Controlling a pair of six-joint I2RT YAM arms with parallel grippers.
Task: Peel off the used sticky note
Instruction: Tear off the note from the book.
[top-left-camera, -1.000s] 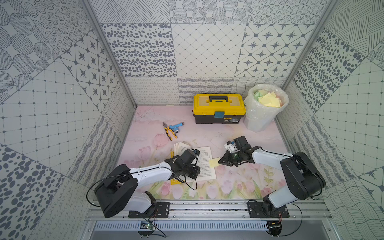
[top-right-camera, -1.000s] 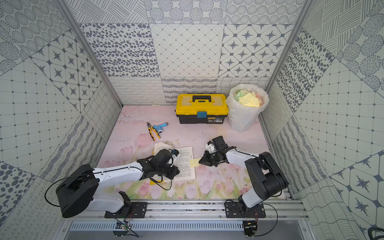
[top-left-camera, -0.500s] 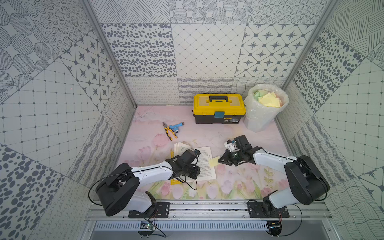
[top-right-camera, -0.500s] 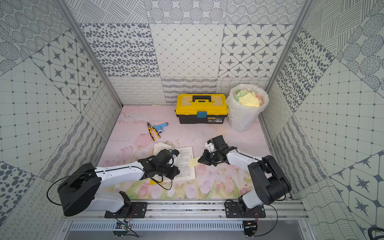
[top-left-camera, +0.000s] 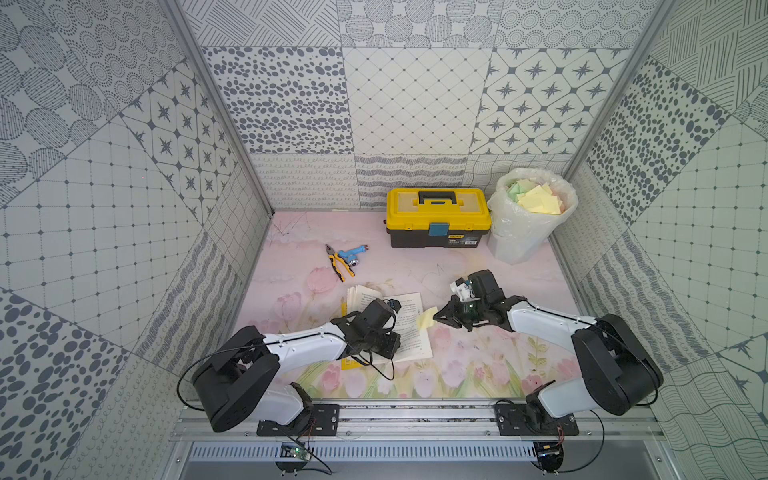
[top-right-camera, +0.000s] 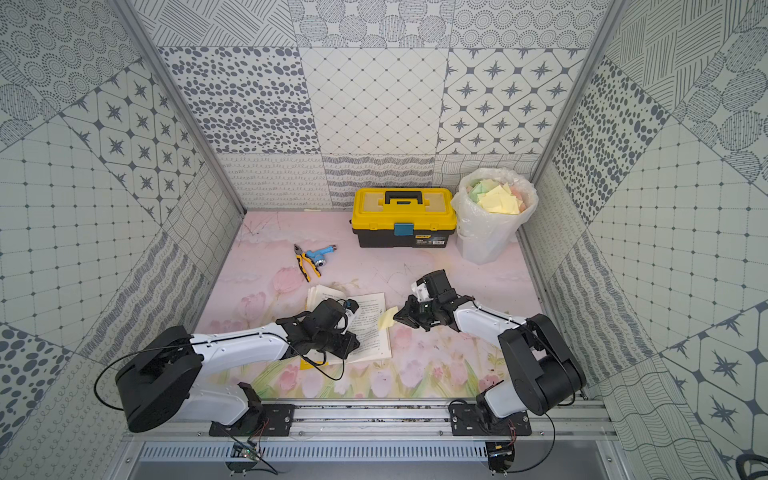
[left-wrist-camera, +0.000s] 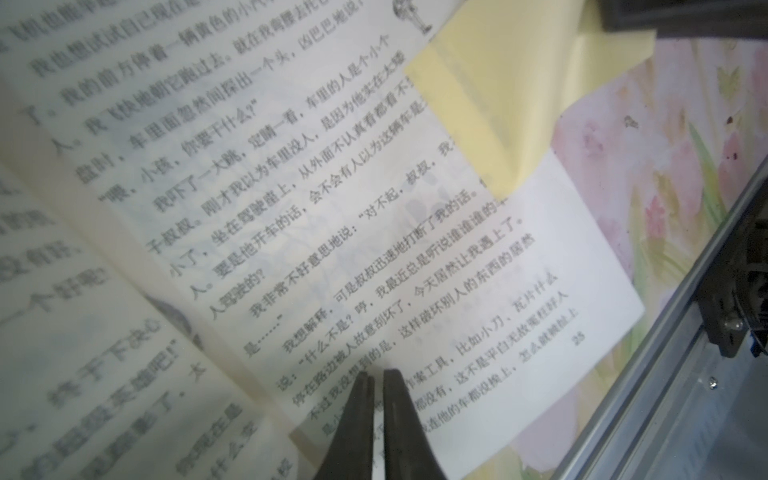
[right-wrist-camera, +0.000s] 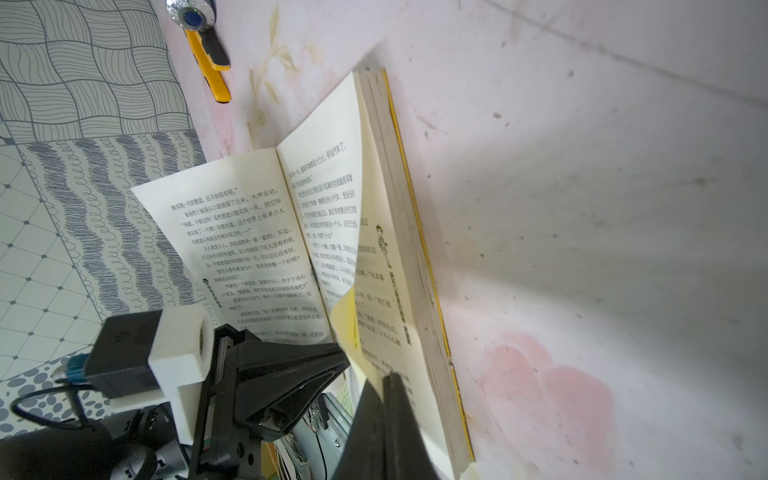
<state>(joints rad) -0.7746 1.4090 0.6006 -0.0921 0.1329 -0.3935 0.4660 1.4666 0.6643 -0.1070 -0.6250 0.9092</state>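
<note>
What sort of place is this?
Probably a robot test booth: a left arm and right arm bolted to a metal rail, patterned panels boxing in a flowered table, and props like an open book and yellow toolbox.

The book (top-left-camera: 409, 332) lies open near the front, the sticky note (top-left-camera: 424, 319) on its right edge. Behind it lie the pliers (top-left-camera: 336, 261). The toolbox (top-left-camera: 436, 210) sits at the back, the bin (top-left-camera: 519, 241) just right of it.
</note>
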